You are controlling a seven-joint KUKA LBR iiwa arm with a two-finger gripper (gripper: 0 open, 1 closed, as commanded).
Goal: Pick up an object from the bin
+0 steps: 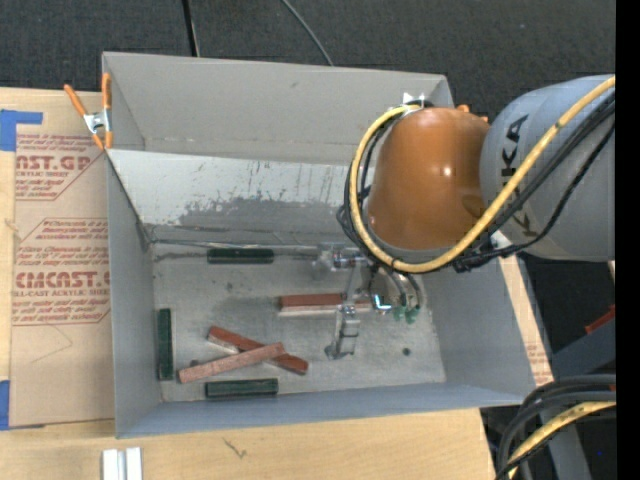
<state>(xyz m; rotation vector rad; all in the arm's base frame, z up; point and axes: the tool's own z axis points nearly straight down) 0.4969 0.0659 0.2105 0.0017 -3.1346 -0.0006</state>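
One stick nearest the claw: a reddish-brown stick (308,303), flat and narrow, lying crosswise on the floor of the bin (250,108), a little right of the floor's middle.
Stick against claw: its right end runs up to the claw (342,340). The claw's tip sits just in front of that end, towards the near wall. Whether the two touch cannot be told.
Claw state: cannot tell whether it is spread or pressed together.
Claw position: low in the bin, over bare floor, hanging under the orange wrist cover (425,183).
Further left: a crossed pair of sticks (245,353) of the same reddish brown, one laid over the other, well apart from the claw.
Along the walls: a back green stick (240,256) at the foot of the far wall, a left green stick (163,343) by the left wall, and a front green stick (240,388) by the near wall.
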